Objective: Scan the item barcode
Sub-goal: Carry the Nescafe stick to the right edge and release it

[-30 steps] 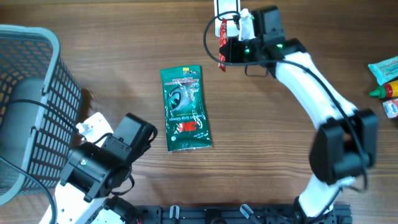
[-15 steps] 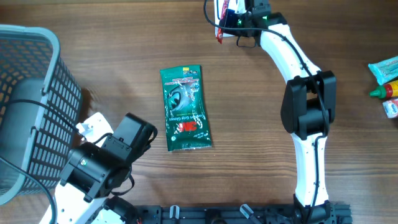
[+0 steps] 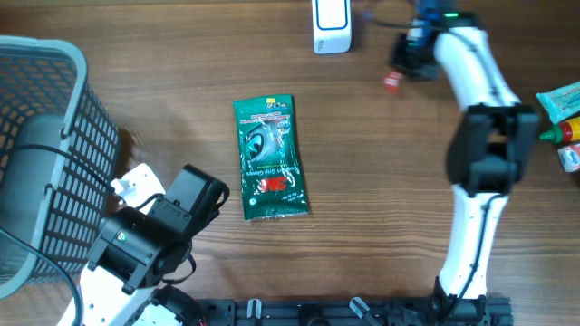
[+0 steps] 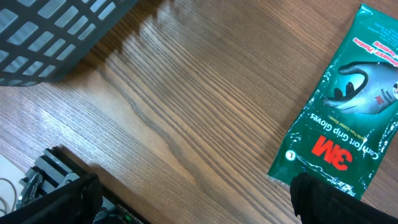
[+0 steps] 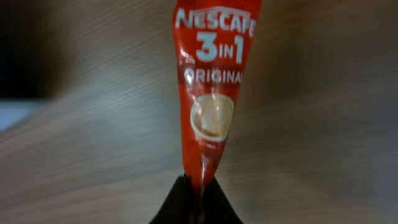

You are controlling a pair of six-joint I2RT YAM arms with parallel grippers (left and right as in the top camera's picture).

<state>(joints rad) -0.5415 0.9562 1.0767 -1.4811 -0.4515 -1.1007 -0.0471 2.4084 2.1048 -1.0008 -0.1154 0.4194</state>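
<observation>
A red Nescafé 3in1 sachet (image 5: 211, 81) sticks up from my right gripper (image 5: 198, 186), which is shut on its lower end. In the overhead view the sachet (image 3: 391, 81) is a red blur at the back of the table, just below the right gripper (image 3: 410, 62) and to the right of the white scanner (image 3: 332, 23). A green 3M gloves packet (image 3: 270, 158) lies flat mid-table. My left gripper (image 3: 207, 195) stands open and empty near its lower left corner. The left wrist view shows the packet (image 4: 342, 118) by the right finger and the left gripper (image 4: 193, 205) wide apart.
A dark mesh basket (image 3: 36, 136) fills the left side, and its corner (image 4: 50, 31) shows in the left wrist view. A teal tube (image 3: 560, 98) and a small red and yellow bottle (image 3: 566, 132) lie at the right edge.
My right arm has swung away from the scanner to the right, carrying the sachet, and is blurred with motion. The left arm and the green packet have not moved.
</observation>
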